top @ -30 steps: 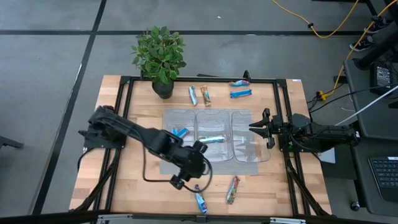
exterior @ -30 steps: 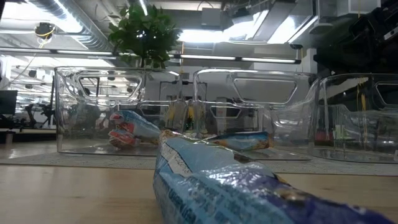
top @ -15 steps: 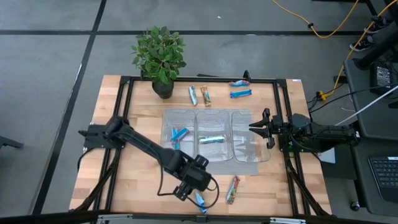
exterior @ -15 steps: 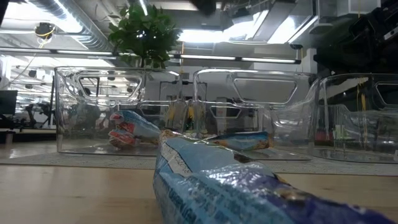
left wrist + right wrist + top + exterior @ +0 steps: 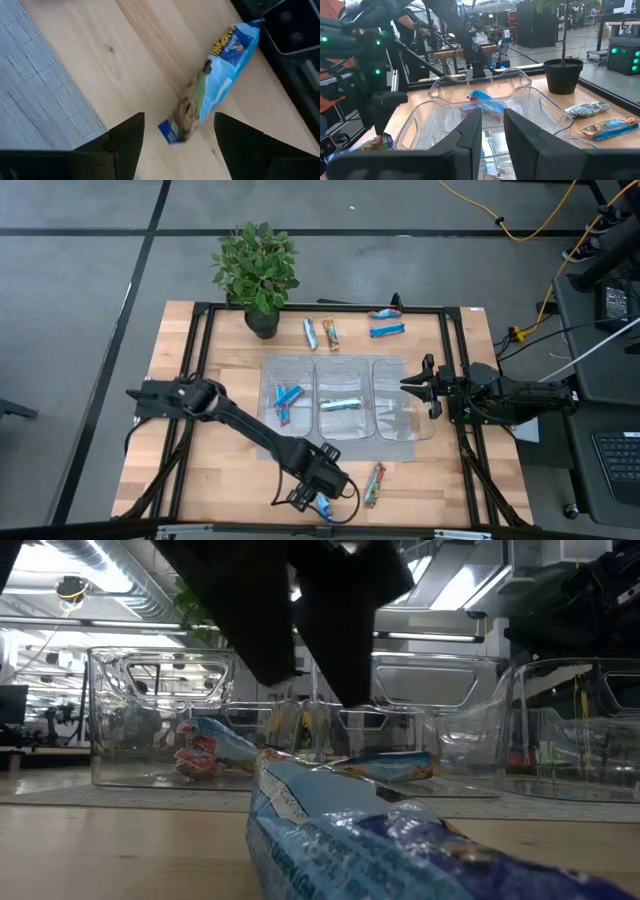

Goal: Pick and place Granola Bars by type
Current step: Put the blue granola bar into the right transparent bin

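The left arm reaches from the left side of the wooden table [image 5: 200, 460] across to its near edge. The left gripper [image 5: 318, 498] hangs right over a blue bar [image 5: 322, 505] that lies flat on the wood there. Its two fingers [image 5: 125, 140] are apart, one on each side of the bar, and they hold nothing. In the left wrist view this bar [image 5: 212, 82] has a blue wrapper with a green patch. Just to its right lies a bar with green and red [image 5: 374, 483].

In the middle of the table sit three clear bins on a grey mat [image 5: 268, 442]. The left bin [image 5: 288, 395] has a blue bar and a bar with red [image 5: 286, 394] in it. The middle bin [image 5: 342, 400] has one silver-blue bar [image 5: 341, 404]. The right bin [image 5: 404, 405] is at the right end of the row.

At the far edge stands a potted plant [image 5: 257, 272]. To its right lie a blue bar [image 5: 310, 332] and a brown-orange bar [image 5: 331, 333] side by side, then two more blue bars [image 5: 386, 322] farther right.

The right arm waits at the right side of the table. The right gripper [image 5: 425, 386] sits over the right bin, and its fingers are apart and hold nothing
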